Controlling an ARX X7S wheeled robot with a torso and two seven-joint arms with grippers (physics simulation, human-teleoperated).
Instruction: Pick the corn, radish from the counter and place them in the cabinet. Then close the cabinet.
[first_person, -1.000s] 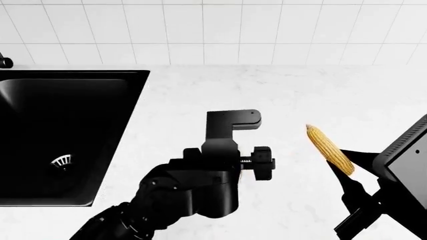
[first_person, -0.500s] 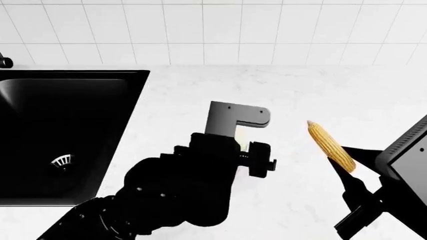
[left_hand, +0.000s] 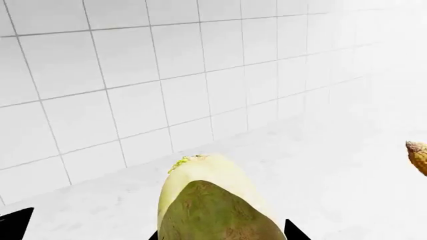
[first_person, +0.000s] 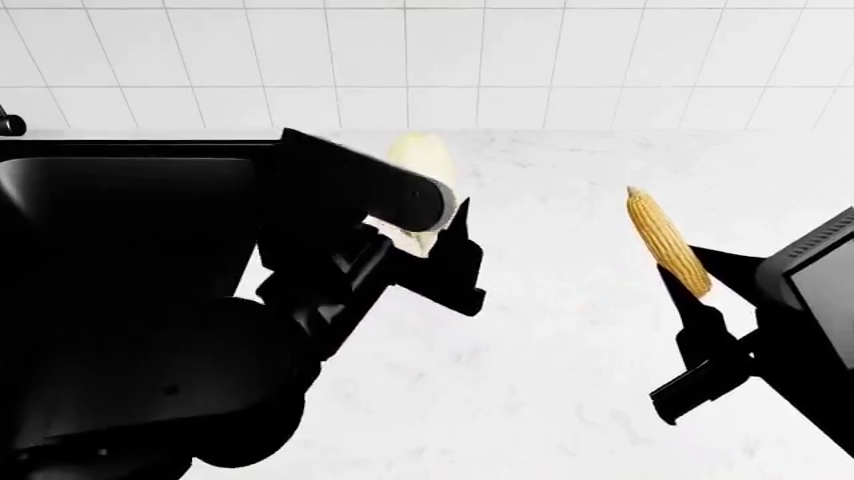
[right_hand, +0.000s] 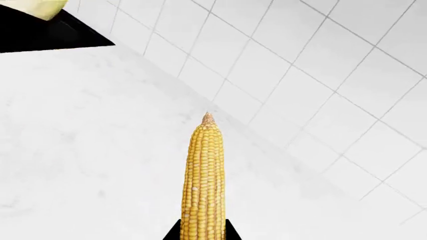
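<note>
My left gripper (left_hand: 223, 235) is shut on the radish (left_hand: 213, 200), a plump cream and olive-green root that fills the space between its black fingers. In the head view the radish (first_person: 420, 160) pokes out past the raised left arm, above the counter (first_person: 561, 380), with the left gripper (first_person: 434, 235) around it. My right gripper (right_hand: 203, 232) is shut on the lower end of the corn (right_hand: 203, 185), whose yellow cob points away from it. From the head, the corn (first_person: 667, 245) is held up at the right by the right gripper (first_person: 683, 275). The cabinet is out of view.
A black sink (first_person: 120, 190) is set into the counter at the left, partly hidden by my left arm. A white tiled wall (first_person: 534, 60) runs along the back. The radish (right_hand: 40, 6) and the corn's tip (left_hand: 419, 155) each show in the other wrist view.
My left arm has swung up from pointing down at the counter, and the radish now shows in its gripper, lifted. The right gripper has raised the corn a little.
</note>
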